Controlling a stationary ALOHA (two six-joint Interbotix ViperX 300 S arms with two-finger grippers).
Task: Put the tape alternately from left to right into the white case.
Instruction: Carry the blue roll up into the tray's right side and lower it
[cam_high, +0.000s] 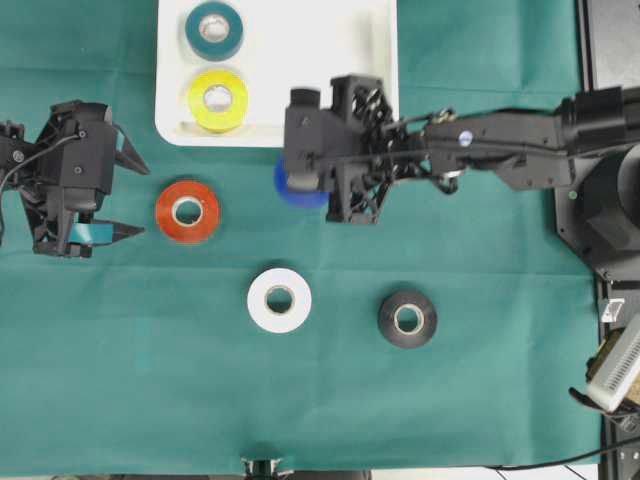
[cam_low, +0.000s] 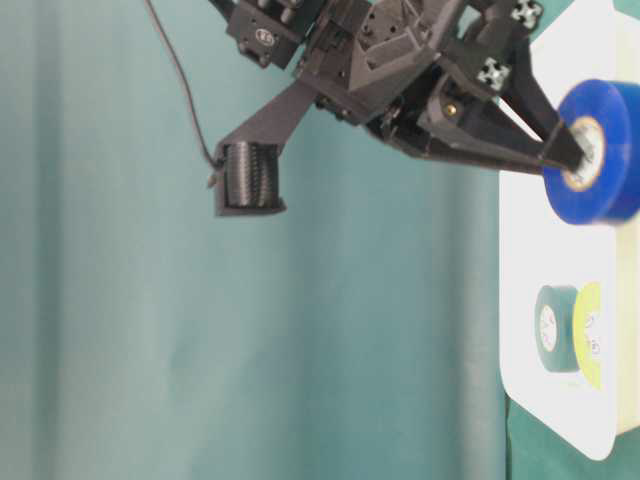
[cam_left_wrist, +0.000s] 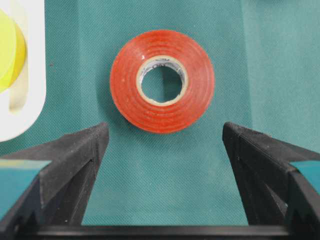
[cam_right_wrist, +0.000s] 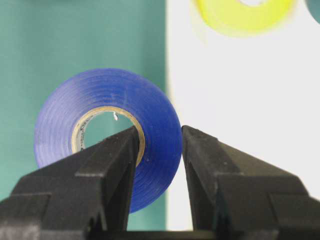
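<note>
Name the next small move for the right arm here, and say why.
Probably carry the blue roll further over the white case, then release. The right gripper pinches its wall while it hangs at the case's edge; the teal roll and yellow roll already lie inside.

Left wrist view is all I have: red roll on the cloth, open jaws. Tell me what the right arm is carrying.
Observer: The right gripper is shut on the blue roll, one finger through its core.
Operator: Report where it is.
Observer: Lifted, hanging over the near edge of the white tray.
Operator: List what the tray holds.
Observer: The teal roll and the yellow roll. The white roll and black roll lie on the cloth.
</note>
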